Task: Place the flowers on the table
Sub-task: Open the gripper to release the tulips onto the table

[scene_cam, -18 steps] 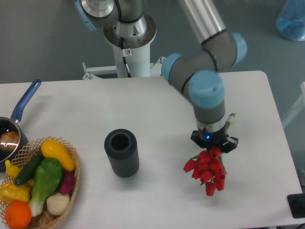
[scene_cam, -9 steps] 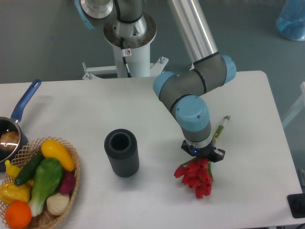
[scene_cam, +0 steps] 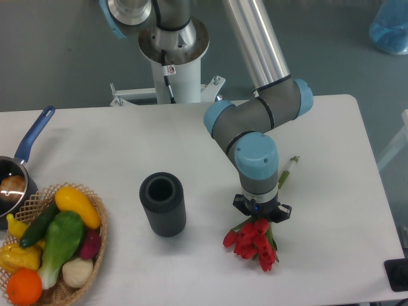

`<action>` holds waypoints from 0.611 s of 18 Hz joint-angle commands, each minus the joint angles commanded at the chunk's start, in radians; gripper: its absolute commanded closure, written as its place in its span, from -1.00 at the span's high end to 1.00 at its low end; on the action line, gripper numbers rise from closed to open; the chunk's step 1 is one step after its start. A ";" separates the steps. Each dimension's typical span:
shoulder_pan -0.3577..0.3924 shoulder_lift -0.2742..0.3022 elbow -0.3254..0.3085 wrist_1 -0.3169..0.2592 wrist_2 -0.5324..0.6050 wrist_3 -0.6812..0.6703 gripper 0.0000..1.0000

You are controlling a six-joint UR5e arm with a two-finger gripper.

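Note:
The flowers (scene_cam: 252, 244), red tulips with green stems, lie low over the white table (scene_cam: 331, 217) at the front right, heads toward the front edge. The stem ends (scene_cam: 288, 169) stick out behind the wrist. My gripper (scene_cam: 260, 213) points straight down over the middle of the bunch and is shut on it. The fingertips are hidden by the wrist and the blooms. I cannot tell whether the tulips touch the tabletop.
A dark ribbed cylinder vase (scene_cam: 163, 204) stands upright left of the gripper. A wicker basket (scene_cam: 54, 252) of fruit and vegetables sits at the front left. A blue-handled pan (scene_cam: 18, 169) is at the left edge. The robot base (scene_cam: 173, 60) stands behind the table.
The gripper has moved left and down toward the table with the flowers in it. The tulip heads now sit lower and nearer the vase.

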 joint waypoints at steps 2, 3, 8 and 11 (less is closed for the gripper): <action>0.002 0.000 0.000 0.002 0.000 0.002 0.01; 0.005 0.000 0.000 0.002 0.000 0.003 0.18; 0.011 0.009 0.002 0.002 -0.002 0.006 1.00; 0.011 0.026 0.000 0.002 -0.003 -0.005 1.00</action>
